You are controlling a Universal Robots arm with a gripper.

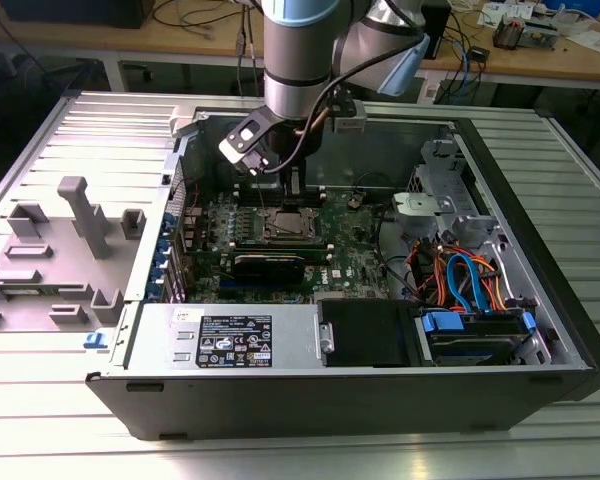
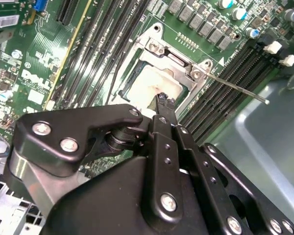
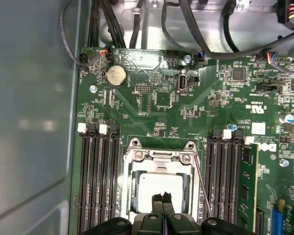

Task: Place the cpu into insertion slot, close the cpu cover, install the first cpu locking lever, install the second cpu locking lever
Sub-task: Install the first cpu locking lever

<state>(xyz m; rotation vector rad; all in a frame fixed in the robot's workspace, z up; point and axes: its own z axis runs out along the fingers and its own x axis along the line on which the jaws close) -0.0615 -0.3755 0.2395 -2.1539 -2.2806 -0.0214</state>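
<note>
The cpu (image 3: 159, 188) has a pale silver top and lies flat in the insertion slot (image 3: 128, 196) on the green motherboard (image 3: 152, 103). The cpu cover (image 3: 161, 159), a thin silver frame, lies down around the chip, which shows through its window. My gripper (image 3: 162, 198) is shut with nothing between its fingers, its tips over the middle of the cpu (image 2: 147, 81). In the second wrist view the gripper (image 2: 161, 100) hides part of the chip. A thin locking lever (image 2: 235, 88) sticks out sideways from the socket corner. In the exterior view the gripper (image 1: 280, 192) hangs just above the insertion slot (image 1: 285, 226).
Long black memory slots (image 3: 95, 181) flank the socket on both sides. The open case wall (image 3: 29, 98) stands close beside them. Cables (image 1: 460, 275) and a drive bay (image 1: 475, 330) fill the exterior view's right; a power supply (image 1: 230, 335) lies in front. Grey fixtures (image 1: 80, 215) stand at the left.
</note>
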